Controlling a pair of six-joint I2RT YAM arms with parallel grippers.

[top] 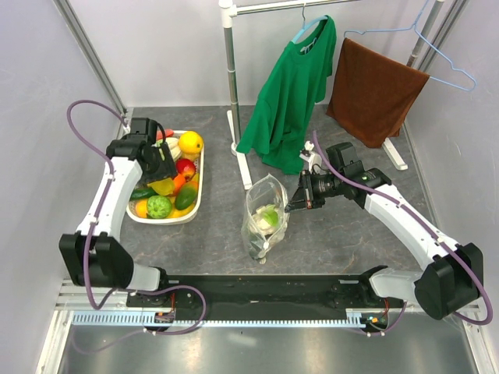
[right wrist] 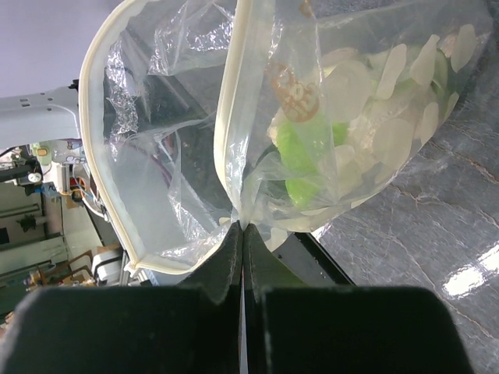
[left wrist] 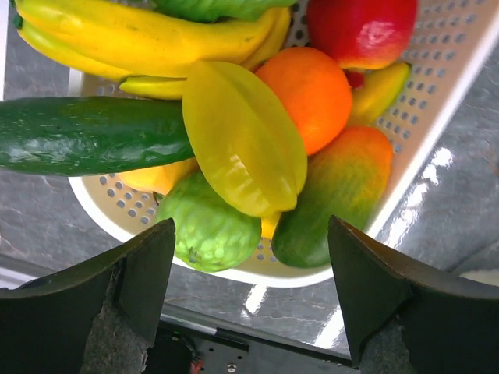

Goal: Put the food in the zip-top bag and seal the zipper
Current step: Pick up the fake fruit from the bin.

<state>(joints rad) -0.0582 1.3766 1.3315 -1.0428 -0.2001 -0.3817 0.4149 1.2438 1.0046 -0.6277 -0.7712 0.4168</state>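
Right gripper (right wrist: 242,228) pinches the crinkly dotted zip-top bag (right wrist: 175,148); left gripper (left wrist: 251,238) spread over ridged waxy starfruit (left wrist: 242,140)

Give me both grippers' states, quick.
Left gripper: open, holding nothing, over the tray.
Right gripper: shut on the zip-top bag's rim.

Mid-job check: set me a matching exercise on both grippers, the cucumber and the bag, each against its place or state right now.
Things:
1. left gripper
2. right gripper
3. cucumber
4. zip-top bag

States:
A. mouth open, green food inside
B. shut on the bag's rim
C. open above the tray
D. sticking out over the tray's rim

Pairs: 1-C, 2-B, 3-D, 4-A
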